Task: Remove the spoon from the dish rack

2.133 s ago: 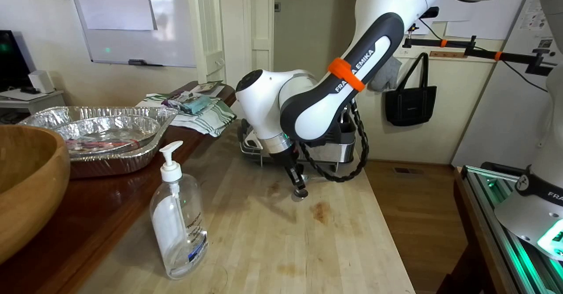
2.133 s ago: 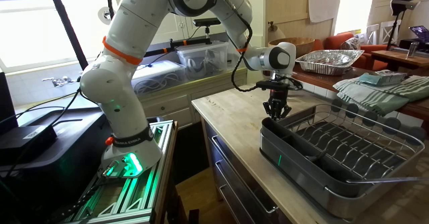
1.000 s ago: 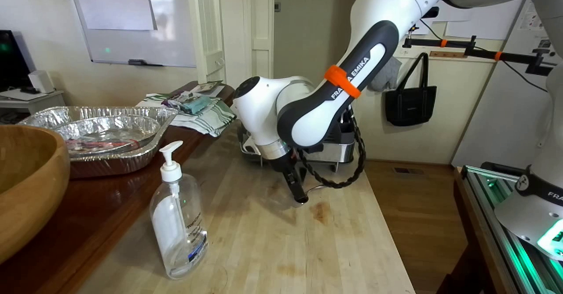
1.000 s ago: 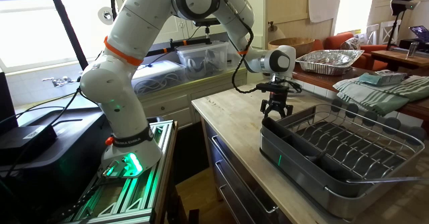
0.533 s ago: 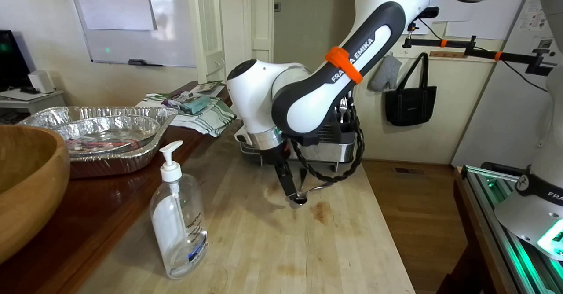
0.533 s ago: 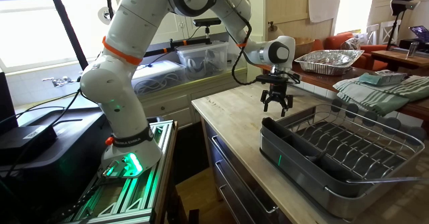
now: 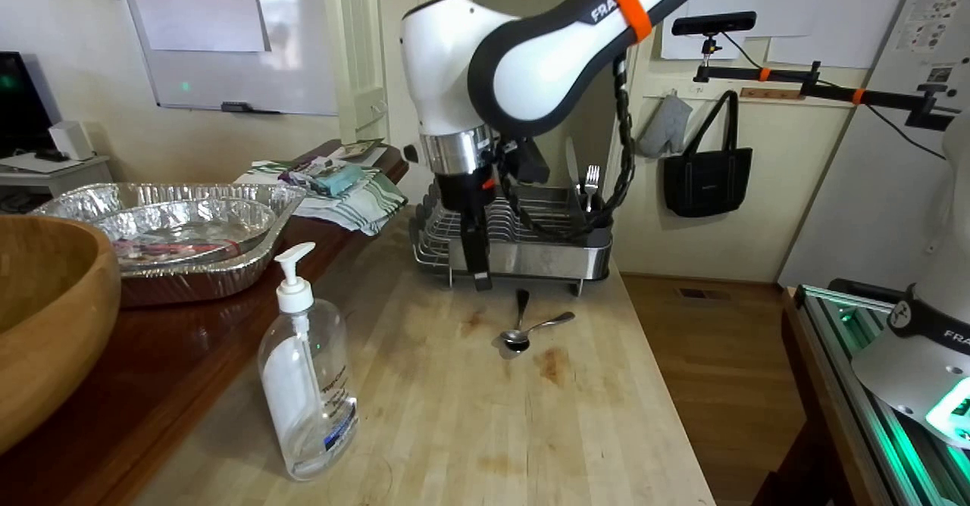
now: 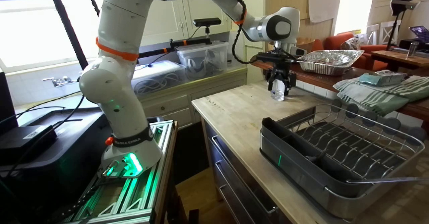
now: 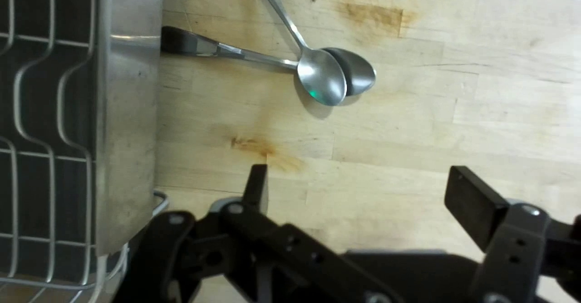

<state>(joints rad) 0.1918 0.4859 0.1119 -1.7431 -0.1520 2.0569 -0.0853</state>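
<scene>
A black two-fingered robotic pincer (image 9: 361, 183) hangs above a pale wooden table (image 7: 591, 415) with its jaws spread wide, released, at the end of a white jointed arm (image 7: 447, 67) banded in orange. Below it and off to one side, a slender silver metal spoon (image 9: 317, 69) lies crossed over a dark-handled metal spoon (image 9: 258, 57) on the table, outside the low rectangular dish rack (image 7: 546, 262) of chrome wire, brushed metal and dark tray. The silver spoon's bowl covers the neck and part of the bowl of the dark-handled one, whose handle points toward the rack's long side. In the wrist view both bowls lie past the fingertips (image 9: 257, 184), apart from either finger; in an exterior view the pair (image 7: 517, 339) appears below and to the right of the pincer, with a finger showing in front of the rack's metal side. A silver fork (image 7: 591, 180) stands tines up at one end of the rack, its lower part hidden. A clear pump bottle (image 7: 311, 392) with a white nozzle stands on the table, well apart from the spoons; in an exterior view its base (image 8: 278, 96) shows beyond the pincer's fingers. Crinkled silver foil trays (image 8: 326, 69), a round wooden bowl (image 7: 61, 354) and green-striped cloths (image 7: 371, 201) sit on a darker wooden surface (image 7: 167, 354) to the side.
</scene>
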